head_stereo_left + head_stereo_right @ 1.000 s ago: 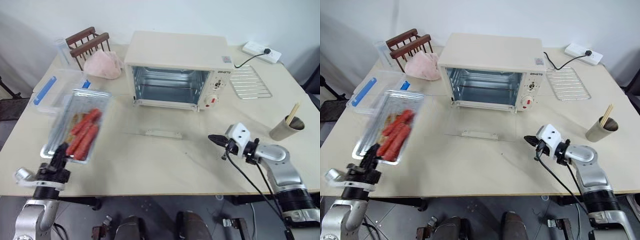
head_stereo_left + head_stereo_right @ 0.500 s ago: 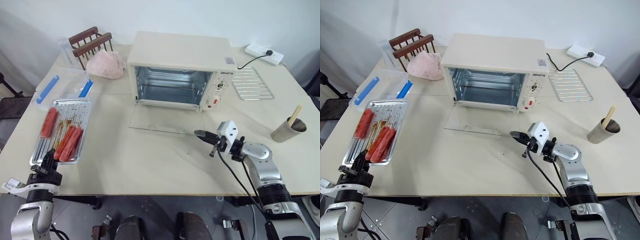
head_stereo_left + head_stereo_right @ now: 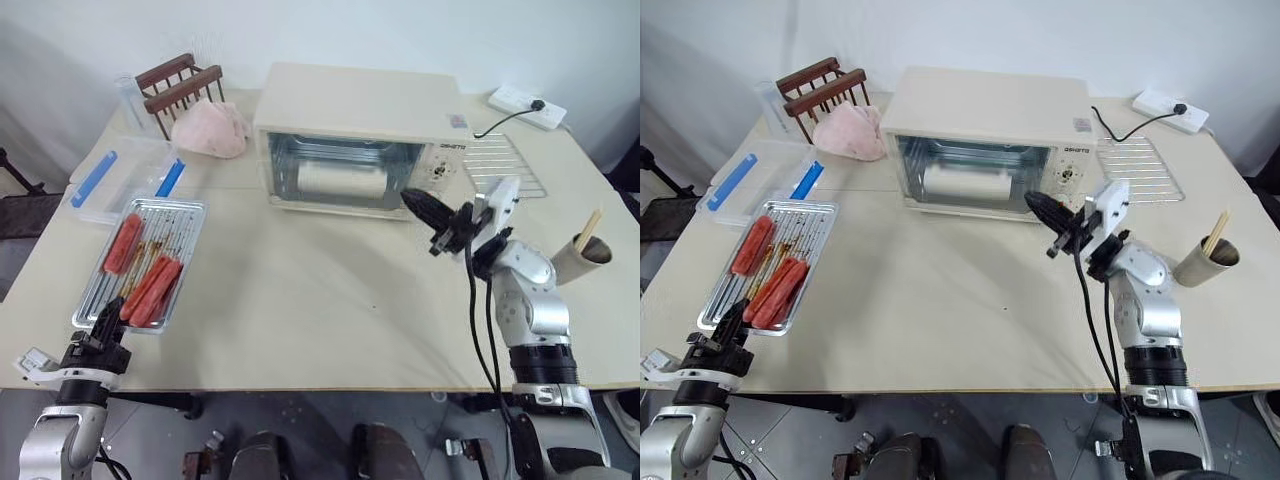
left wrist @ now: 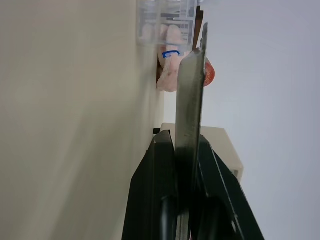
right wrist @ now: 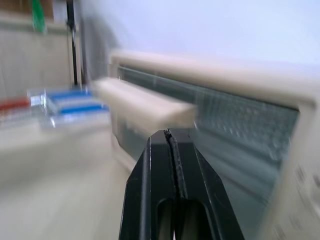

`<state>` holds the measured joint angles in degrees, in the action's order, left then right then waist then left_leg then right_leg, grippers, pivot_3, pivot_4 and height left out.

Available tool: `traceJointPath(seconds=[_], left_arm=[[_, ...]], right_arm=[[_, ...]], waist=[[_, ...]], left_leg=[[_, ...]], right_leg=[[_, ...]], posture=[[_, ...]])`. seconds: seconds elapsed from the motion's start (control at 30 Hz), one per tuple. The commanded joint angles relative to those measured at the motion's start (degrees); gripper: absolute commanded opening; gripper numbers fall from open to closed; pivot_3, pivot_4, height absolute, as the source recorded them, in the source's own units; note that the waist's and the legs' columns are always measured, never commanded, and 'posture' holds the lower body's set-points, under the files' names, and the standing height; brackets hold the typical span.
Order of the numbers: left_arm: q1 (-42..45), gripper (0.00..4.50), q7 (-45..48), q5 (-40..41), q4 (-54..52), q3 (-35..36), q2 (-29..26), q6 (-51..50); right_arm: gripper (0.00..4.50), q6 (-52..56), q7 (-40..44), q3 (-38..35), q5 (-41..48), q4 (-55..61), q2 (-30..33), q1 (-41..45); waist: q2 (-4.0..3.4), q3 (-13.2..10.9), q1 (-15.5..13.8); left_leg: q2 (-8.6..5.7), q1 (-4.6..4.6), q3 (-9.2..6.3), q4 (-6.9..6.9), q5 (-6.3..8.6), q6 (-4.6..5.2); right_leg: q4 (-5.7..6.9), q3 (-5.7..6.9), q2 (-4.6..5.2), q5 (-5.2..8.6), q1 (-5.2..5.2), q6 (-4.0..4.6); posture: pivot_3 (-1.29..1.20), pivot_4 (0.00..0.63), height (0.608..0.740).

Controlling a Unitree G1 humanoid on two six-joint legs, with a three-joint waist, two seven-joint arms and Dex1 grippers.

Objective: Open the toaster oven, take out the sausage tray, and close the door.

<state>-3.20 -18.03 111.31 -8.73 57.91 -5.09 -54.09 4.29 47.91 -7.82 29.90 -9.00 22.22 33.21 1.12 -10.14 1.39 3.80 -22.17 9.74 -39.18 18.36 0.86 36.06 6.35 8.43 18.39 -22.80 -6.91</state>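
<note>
The cream-white toaster oven (image 3: 360,100) stands at the back of the table. Its glass door (image 3: 300,185) is swung up almost against the front, with the bar handle (image 3: 340,180) facing me. My right gripper (image 3: 412,203) is shut and empty, its tips just under the handle (image 5: 145,105) near the door's right side. The silver sausage tray (image 3: 178,225) is held up off the table at the left, holding three red sausages (image 3: 150,285). My left gripper (image 3: 108,318) is shut on the tray's near edge (image 4: 190,100).
A bare wire rack (image 3: 500,160) and a power strip (image 3: 525,102) lie right of the oven. A metal cup with chopsticks (image 3: 592,248) stands at the far right. At the back left are a clear box with blue parts (image 3: 125,180), a pink cloth (image 3: 210,132) and a wooden rack (image 3: 180,85).
The door has swung up from lying flat open to nearly closed. My right gripper rose with it toward the oven front. My left gripper keeps its hold on the tray.
</note>
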Motion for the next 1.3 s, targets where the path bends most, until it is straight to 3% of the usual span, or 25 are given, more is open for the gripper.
traceJointPath(seconds=[0.03,0.17,0.27,0.43,0.53,0.67,0.83,1.0,1.3], left_arm=[[-1.0,0.00,4.4,1.7,-1.2,-0.2,-2.1,-2.8],[-3.0,0.00,7.5,1.7,-0.8,-2.1,-4.8,-6.4],[-6.3,0.00,11.2,1.7,0.9,-5.8,-10.8,-11.5],[-9.7,0.00,20.0,1.7,7.2,-13.7,-25.6,-20.6],[-8.8,0.00,23.3,1.7,10.9,-20.1,-33.6,-24.1],[-1.8,0.00,22.3,1.7,14.6,-30.1,-37.9,-24.0],[10.0,0.00,18.4,1.1,17.2,-42.2,-38.7,-22.5],[22.6,0.00,16.9,-0.9,21.9,-52.1,-34.8,-23.5],[37.3,0.00,21.1,-19.5,31.7,-58.7,-24.0,-26.2]], right_arm=[[0.02,4.5,0.0,-2.0,3.2,3.9,1.4,-0.9],[0.02,9.1,3.3,-2.4,6.0,9.2,5.0,-4.8],[0.62,9.4,10.6,-1.7,5.9,16.1,11.4,-12.1],[2.23,5.7,16.0,-6.5,6.2,24.7,16.7,-26.1],[3.26,0.7,20.6,-10.8,8.7,25.4,16.2,-31.7],[4.48,2.4,20.3,-13.2,8.7,26.5,17.9,-37.4],[4.48,4.7,18.9,-15.9,10.9,29.0,18.6,-41.6],[4.48,5.2,16.5,-18.2,11.0,33.3,18.1,-45.9],[4.48,4.6,14.0,-22.4,10.3,38.1,17.6,-53.9]], waist=[[0.00,0.0,0.0],[0.00,0.0,0.0],[0.00,0.0,-0.2],[-0.08,0.0,-0.1],[-0.08,0.0,0.0],[-0.16,0.0,0.0],[-0.20,0.0,-0.8],[-0.25,0.0,-1.4],[-0.40,0.1,-4.0]], left_leg=[[-0.01,-0.03,-0.01,0.00,0.01,0.01],[-0.03,-0.09,-0.03,0.04,0.03,0.05],[-0.06,-0.11,-0.12,0.11,0.04,0.04],[-0.02,-0.04,-0.07,0.19,0.11,-0.03],[0.00,-0.01,-0.01,0.18,0.12,-0.06],[0.09,0.04,-0.01,0.19,0.14,-0.10],[0.02,0.02,-0.02,0.18,0.12,-0.07],[-0.07,0.06,0.03,0.18,0.13,-0.07],[-0.31,0.05,-0.02,0.08,0.05,0.04]], right_leg=[[0.00,0.00,0.00,0.00,0.00,0.00],[0.01,0.01,0.00,0.00,0.00,0.00],[-0.06,0.06,-0.01,0.00,0.00,0.00],[-0.23,0.04,-0.06,0.02,-0.03,0.03],[-0.23,-0.03,-0.04,0.03,-0.03,0.06],[-0.20,-0.09,0.03,0.03,-0.03,0.06],[-0.17,-0.20,0.08,0.03,-0.03,0.05],[-0.16,-0.20,-0.01,0.02,-0.03,0.04],[-0.21,-0.19,0.05,-0.03,0.11,-0.06]], posture=[[0.00,0.150,0.740],[0.00,0.150,0.740],[0.00,0.150,0.740],[0.00,0.150,0.740],[0.00,0.150,0.740],[0.00,0.150,0.740],[0.00,0.150,0.740],[0.00,0.150,0.740],[0.00,0.150,0.740]])
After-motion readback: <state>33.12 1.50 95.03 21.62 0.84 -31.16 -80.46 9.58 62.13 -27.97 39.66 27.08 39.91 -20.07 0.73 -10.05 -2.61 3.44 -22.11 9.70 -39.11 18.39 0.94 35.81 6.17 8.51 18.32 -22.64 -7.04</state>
